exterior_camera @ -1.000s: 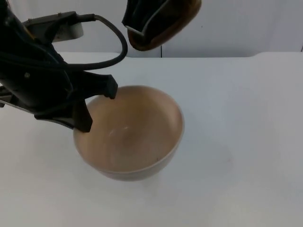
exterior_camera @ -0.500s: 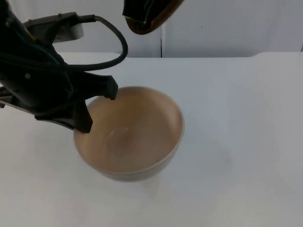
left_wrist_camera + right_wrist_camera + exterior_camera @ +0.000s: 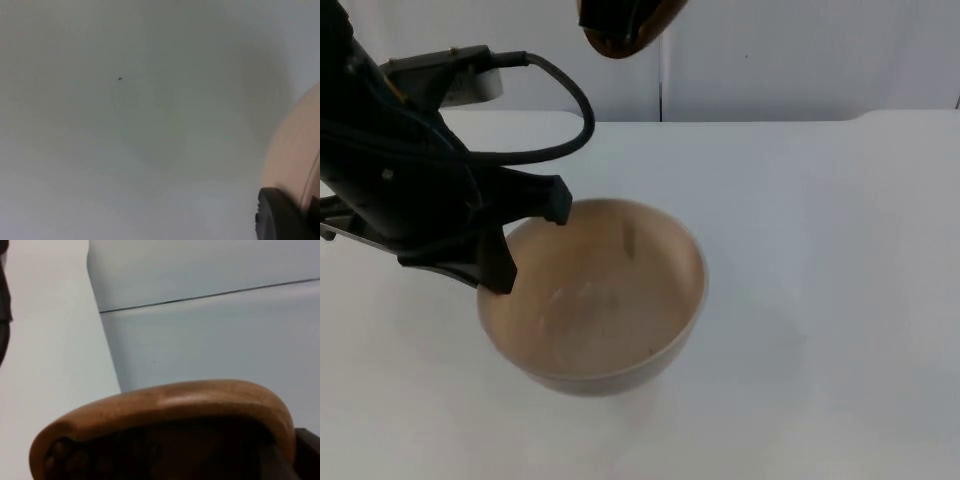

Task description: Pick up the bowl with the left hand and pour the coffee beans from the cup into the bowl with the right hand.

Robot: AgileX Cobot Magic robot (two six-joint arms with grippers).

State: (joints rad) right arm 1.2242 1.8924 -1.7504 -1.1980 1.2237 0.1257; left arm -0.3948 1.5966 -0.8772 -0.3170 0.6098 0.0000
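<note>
Left gripper (image 3: 530,235): its two black fingers are clamped on the near-left rim of the bowl (image 3: 610,300), one fingertip (image 3: 556,203) inside the rim, the other (image 3: 498,272) outside it. In the left wrist view a black fingertip (image 3: 280,215) presses against the bowl's pale tan wall (image 3: 295,160). The bowl is beige, wide, open side up; whether it rests on the white table (image 3: 820,300) or is held just above it cannot be told. A faint shadow lies under and right of the bowl. Inside the bowl, one small dark streak (image 3: 630,240) shows near the far wall; the rest of the inner surface looks bare tan.

Right gripper: above and behind the bowl. Its fingers are nearly shut, holding the cup. In the right wrist view the brown wooden cup (image 3: 165,430) has its rounded rim turned toward the camera, with dark contents in its shadowed mouth. From the top camera the cup (image 3: 630,22) hangs over the bowl's far side, against the grey partition wall (image 3: 800,60).

Between cup and bowl the air is open; the left arm (image 3: 400,170) crosses left of the bowl.
</note>
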